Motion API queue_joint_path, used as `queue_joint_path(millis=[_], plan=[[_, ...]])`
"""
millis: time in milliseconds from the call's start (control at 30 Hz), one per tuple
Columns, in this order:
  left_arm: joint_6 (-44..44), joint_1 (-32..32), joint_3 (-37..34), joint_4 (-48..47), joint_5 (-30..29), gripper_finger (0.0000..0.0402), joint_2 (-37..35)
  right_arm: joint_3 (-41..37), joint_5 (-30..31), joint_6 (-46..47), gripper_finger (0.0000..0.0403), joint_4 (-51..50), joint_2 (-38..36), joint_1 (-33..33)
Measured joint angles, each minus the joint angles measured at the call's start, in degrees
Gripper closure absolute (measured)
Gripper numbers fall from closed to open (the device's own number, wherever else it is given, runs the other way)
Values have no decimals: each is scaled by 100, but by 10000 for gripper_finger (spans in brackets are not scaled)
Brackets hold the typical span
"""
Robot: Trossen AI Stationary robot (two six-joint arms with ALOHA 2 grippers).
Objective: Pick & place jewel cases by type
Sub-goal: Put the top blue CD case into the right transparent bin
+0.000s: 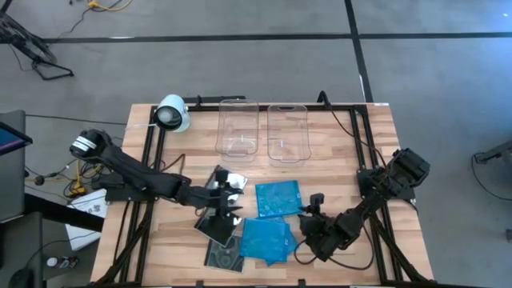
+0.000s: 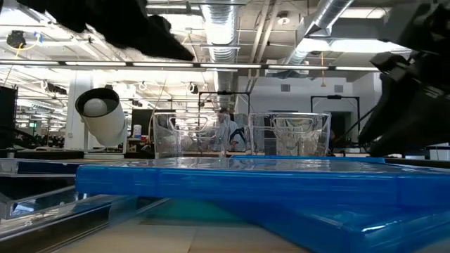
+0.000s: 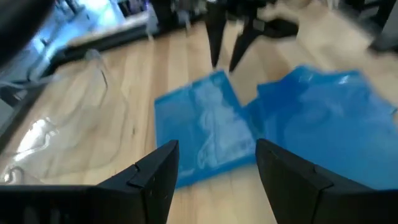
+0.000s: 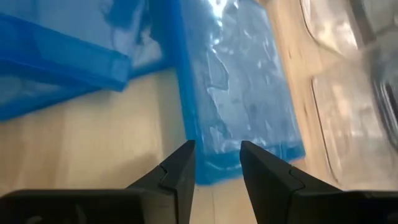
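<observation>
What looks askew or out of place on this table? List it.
The clear/black jewel cases lie in a skewed, overlapping heap near the left gripper. The three blue jewel cases also overlap at different angles. A white cylindrical device lies beside the empty clear tubs.

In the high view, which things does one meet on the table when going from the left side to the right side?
Left gripper → upper blue jewel case → right gripper. Along the far edge: white camera → left clear tub → right clear tub.
</observation>
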Motion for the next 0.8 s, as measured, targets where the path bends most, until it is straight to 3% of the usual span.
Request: queue_joint_path(millis=[200, 500, 800], plan=[[17, 290, 397, -495, 320, 193, 754, -1, 9, 1288, 284, -574, -207, 82], [327, 521, 529, -774, 316, 193, 1049, -182, -46, 4322, 284, -1475, -1478, -85], [697, 521, 527, -936, 287, 193, 1049, -1088, -1210, 3933, 285, 159, -2793, -888]])
